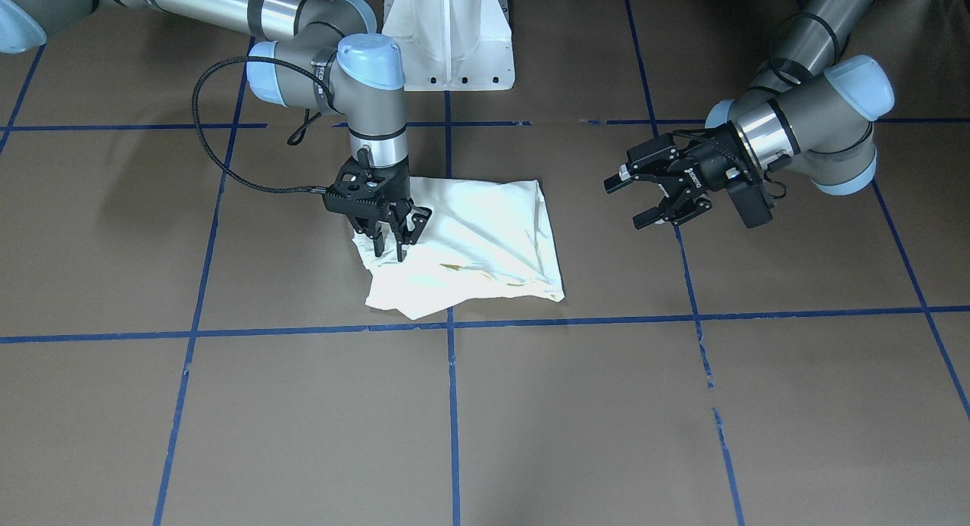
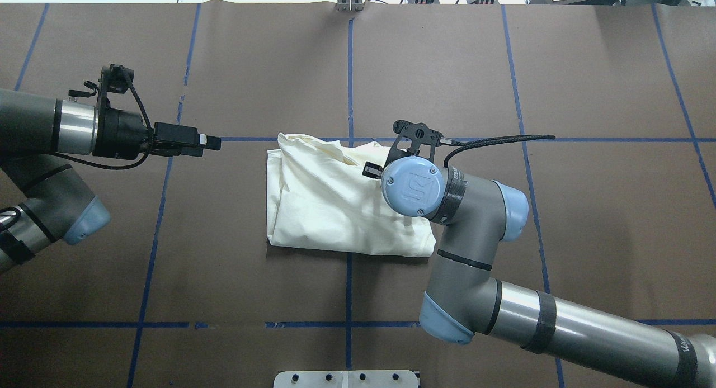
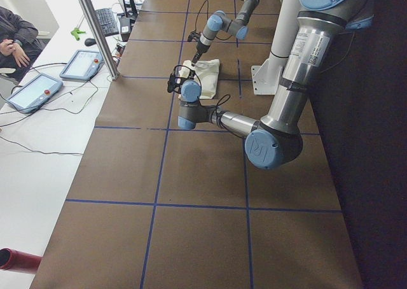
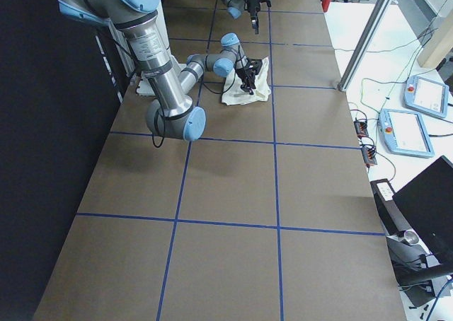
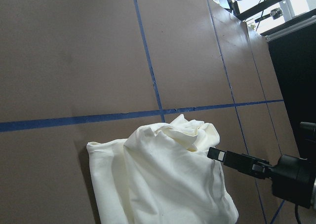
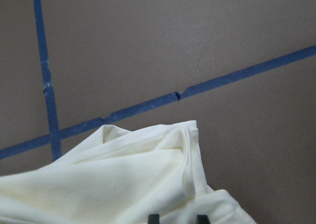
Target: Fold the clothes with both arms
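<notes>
The clothes (image 1: 477,245) are one cream-white shirt, folded into a rough rectangle with its plain side up, lying mid-table (image 2: 324,209). My right gripper (image 1: 395,247) points straight down over the shirt's corner on the robot's right. Its fingertips (image 6: 153,217) stand slightly apart, right at the fabric (image 6: 123,184), and are closing. In the overhead view its wrist hides those fingers. My left gripper (image 1: 627,201) hovers open and empty above bare table, well off the shirt's other side (image 2: 212,143). The left wrist view shows the shirt (image 5: 163,179) with the right gripper (image 5: 237,161) at its edge.
The brown table carries a grid of blue tape lines (image 1: 451,325). The white pedestal base (image 1: 447,41) stands behind the shirt. Beyond the table's far edge lie teach pendants (image 3: 79,64) and cables, and a seated person (image 3: 14,37) is there.
</notes>
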Robot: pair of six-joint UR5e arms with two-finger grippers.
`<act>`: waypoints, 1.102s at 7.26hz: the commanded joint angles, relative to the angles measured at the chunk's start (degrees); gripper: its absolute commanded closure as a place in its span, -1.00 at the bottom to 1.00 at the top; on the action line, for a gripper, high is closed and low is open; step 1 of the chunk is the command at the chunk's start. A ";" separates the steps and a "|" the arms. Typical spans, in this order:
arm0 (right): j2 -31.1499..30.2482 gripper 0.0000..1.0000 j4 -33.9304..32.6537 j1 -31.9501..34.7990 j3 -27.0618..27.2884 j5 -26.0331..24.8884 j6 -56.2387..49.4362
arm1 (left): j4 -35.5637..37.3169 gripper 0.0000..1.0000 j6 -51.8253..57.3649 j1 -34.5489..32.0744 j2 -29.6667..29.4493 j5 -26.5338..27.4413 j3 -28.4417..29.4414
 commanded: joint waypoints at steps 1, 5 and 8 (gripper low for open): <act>0.05 1.00 0.01 -0.05 -0.18 -0.01 1.46 | -0.09 -1.00 -0.01 0.00 0.00 -0.08 0.00; 2.07 1.00 -0.43 5.82 -0.79 0.25 1.21 | -0.09 -1.00 -0.09 0.09 0.09 0.35 -0.18; 4.97 1.00 -0.17 6.01 -4.84 0.16 0.86 | -0.09 -1.00 -0.10 0.27 0.18 0.62 0.00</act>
